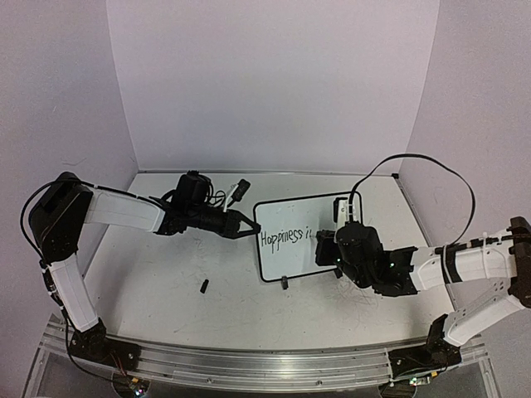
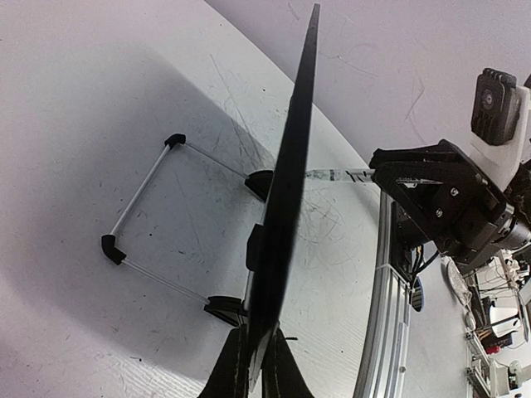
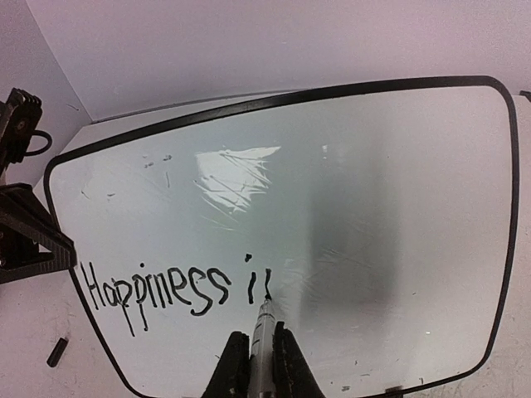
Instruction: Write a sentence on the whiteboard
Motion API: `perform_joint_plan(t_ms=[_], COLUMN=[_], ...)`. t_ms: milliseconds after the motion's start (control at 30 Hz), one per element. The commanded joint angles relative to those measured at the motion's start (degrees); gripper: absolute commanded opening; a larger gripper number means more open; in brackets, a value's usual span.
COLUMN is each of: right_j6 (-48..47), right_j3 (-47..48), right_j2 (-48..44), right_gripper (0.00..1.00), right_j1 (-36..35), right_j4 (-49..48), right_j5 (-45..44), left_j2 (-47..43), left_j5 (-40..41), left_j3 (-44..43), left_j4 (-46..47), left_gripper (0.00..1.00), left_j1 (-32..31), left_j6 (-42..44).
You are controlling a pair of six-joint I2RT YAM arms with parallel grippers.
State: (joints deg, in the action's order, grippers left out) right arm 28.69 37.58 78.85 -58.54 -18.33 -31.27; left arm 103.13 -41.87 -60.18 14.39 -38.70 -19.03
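Tabletop (image 1: pixel 158 282): R claw (image 3: pixel 261 347) tight on marker (image 3: pixel 265 319)

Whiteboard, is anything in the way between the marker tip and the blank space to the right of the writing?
Nothing visible. The marker, in the right jaws, touches the whiteboard just after the sentence; the surface rightward is unobstructed. The left jaws clamp the left edge, off that path.

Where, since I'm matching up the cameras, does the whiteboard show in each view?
Top: whiteboard just right of centre, between the two arms.
Left wrist: edge-on, a dark strip running top to bottom.
Right wrist: face-on, filling most of the frame.
Shared landmark: the left gripper clamped on the board's edge, visible in all three.
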Motion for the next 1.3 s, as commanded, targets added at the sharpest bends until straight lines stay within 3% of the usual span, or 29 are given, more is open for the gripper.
perform_joint_plan(t_ms=[0,1267], right_j6=[0.75,-1.29], right_j3=[0.12,1.91], right_j2=[0.49,-0.04], right_gripper=[0.00,0.00], right_j1=[-0.22,0.98], right_j4=[0.05,-1.11], right_j5=[-1.57,-4.70], left_j2=[-1.96,-1.84], left_j5=[-0.54,-0.32], left_j3=[-0.98,-1.50], left_j4=[-3.63,-4.76], left_gripper=[0.00,0.00], left_j1=[-0.85,-1.12], left_j6=[0.49,1.10])
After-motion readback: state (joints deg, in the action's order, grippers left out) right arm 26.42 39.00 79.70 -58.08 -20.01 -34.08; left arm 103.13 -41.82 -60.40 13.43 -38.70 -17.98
